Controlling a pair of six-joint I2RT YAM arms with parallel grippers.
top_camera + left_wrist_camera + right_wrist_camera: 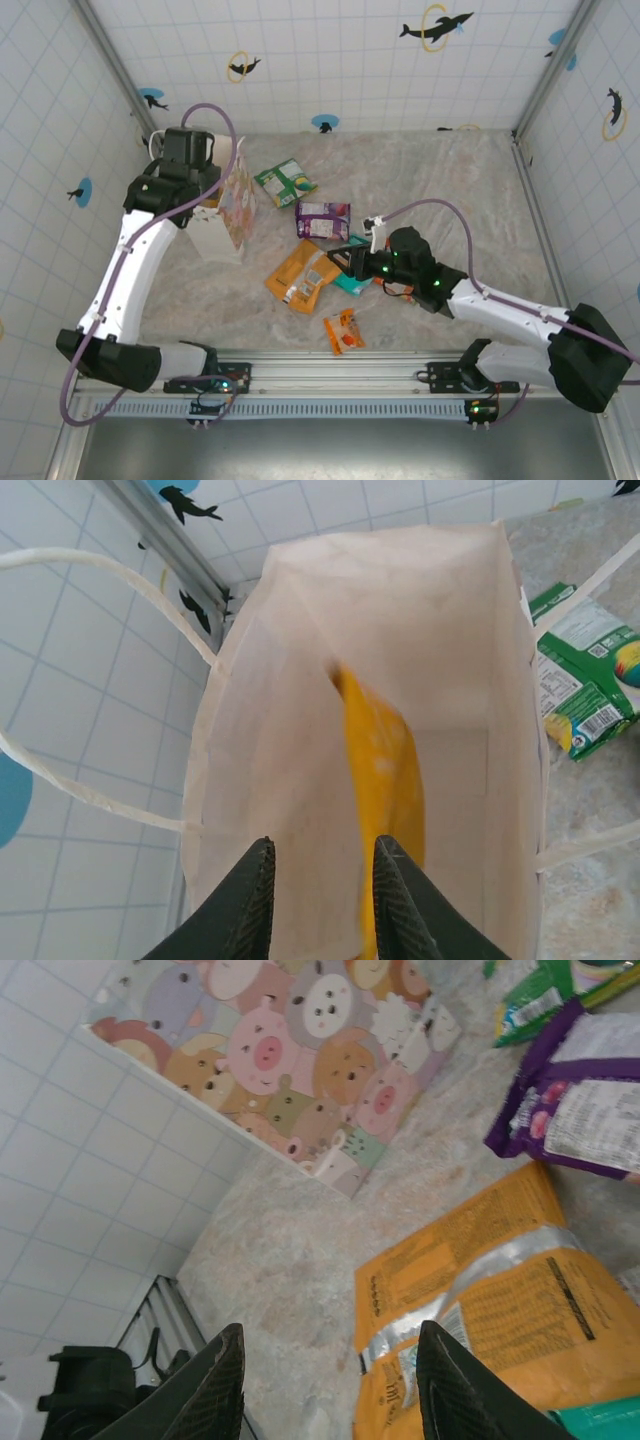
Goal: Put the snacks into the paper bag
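The paper bag [238,205] stands at the back left, and its open mouth [300,680] lies below my left gripper [322,880]. That gripper is open with nothing between its fingers. A blurred yellow snack [385,770] is inside the bag, just beyond the right finger. More snacks lie on the table: green-white [285,182], purple [323,220], orange [303,277], teal [352,283] and a small orange-red one [343,331]. My right gripper [338,260] [330,1360] is open above the right edge of the orange snack [500,1290], holding nothing.
One of the bag's cord handles [90,570] hangs out to the left, close to the tiled wall [80,680]. The green-white packet [585,670] lies right beside the bag. The bag's pig-patterned side [300,1050] faces the right gripper. Bare marble table [290,1250] lies between them.
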